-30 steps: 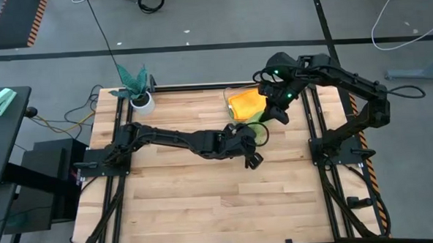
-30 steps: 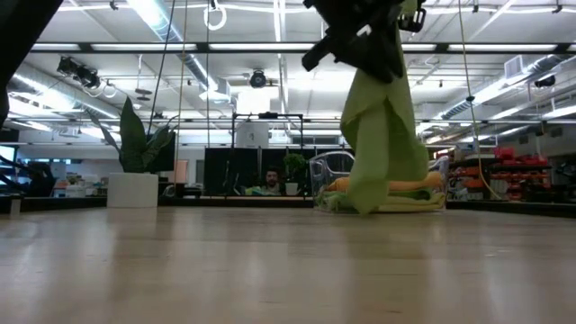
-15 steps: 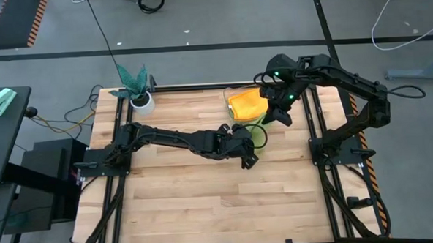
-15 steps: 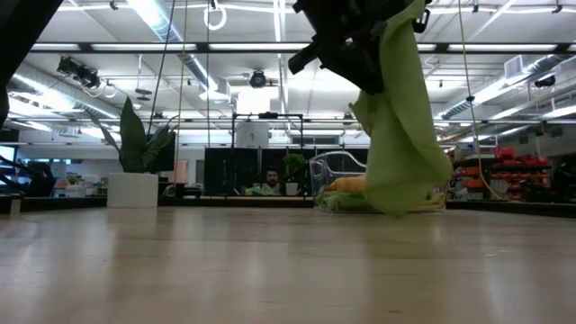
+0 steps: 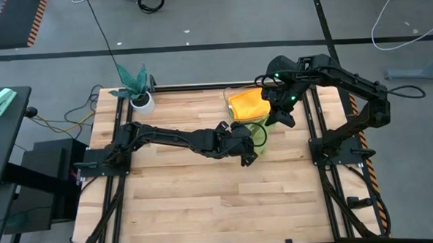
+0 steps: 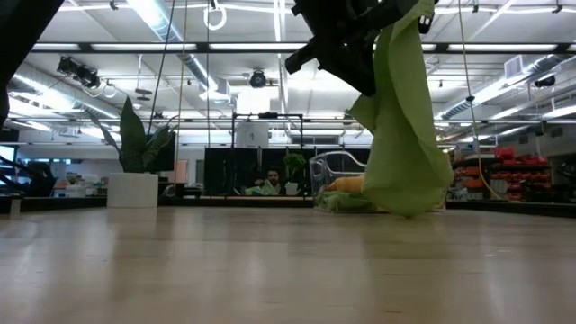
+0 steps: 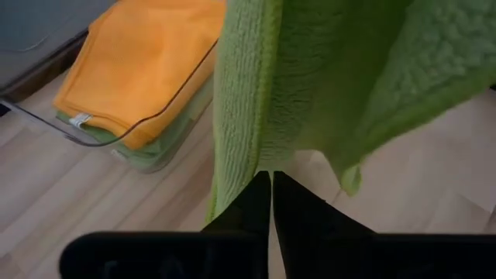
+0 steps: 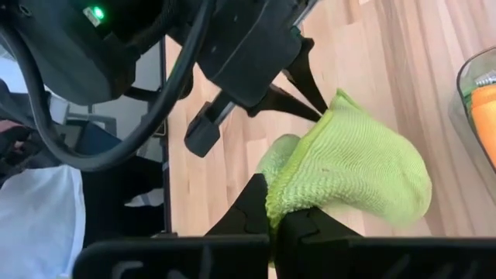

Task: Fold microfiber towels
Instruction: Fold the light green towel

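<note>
Two tools pinch one lime green towel [image 6: 400, 126], hanging in the air above the table [image 5: 205, 195]: left tool [image 7: 271, 182] at its side edge, right tool [image 8: 271, 221] at a corner. Either thin pinch may slip, dropping it crumpled.

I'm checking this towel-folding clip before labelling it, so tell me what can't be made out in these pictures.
- High view: most of the green towel is hidden under both arms.
- Low view: the picture's top edge cuts off the grip on the green towel.
- Left wrist view: the clear bin runs off the edge, so its towel count is unknowable.
- Left wrist view: the green towel hides the right gripper.
</note>
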Available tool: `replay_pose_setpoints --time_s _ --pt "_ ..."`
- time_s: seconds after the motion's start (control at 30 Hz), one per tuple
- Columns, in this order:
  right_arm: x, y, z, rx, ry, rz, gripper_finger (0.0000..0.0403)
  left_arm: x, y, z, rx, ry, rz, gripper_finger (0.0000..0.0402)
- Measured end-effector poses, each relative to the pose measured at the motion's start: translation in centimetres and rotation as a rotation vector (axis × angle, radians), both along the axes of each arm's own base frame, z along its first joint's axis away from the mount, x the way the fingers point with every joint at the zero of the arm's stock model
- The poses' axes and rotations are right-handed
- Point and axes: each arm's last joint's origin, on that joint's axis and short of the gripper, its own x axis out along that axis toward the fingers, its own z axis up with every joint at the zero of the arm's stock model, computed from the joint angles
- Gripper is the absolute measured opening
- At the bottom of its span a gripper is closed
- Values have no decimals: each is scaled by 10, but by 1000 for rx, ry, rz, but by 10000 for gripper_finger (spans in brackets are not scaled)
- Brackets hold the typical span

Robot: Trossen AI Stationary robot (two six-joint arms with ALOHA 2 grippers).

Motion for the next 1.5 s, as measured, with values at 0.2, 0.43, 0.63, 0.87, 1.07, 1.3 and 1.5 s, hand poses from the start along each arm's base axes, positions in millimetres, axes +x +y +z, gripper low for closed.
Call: replay_pose_setpoints --time_s 0.2,0.43,0.63,0.87,1.07,1.3,1.5 --pt "-2 1 1 -5 -5 7 0 1 8 0 3 -1 19 6" --pt "-11 4 7 -13 -30 11 0 1 21 1 11 -4 53 17" --pt "-18 7 11 -21 -52 11 0 3 32 2 10 -24 76 7" --pt "-21 8 13 -23 -57 11 0 7 39 6 51 -46 43 4" --pt "-31 11 14 -21 -27 12 0 -1 41 19 72 -32 43 3" --pt "-55 16 21 -86 -15 -19 0 -29 44 58 131 -40 79 2" --pt "-65 20 26 -73 -22 -72 0 -44 44 87 108 -124 65 1"
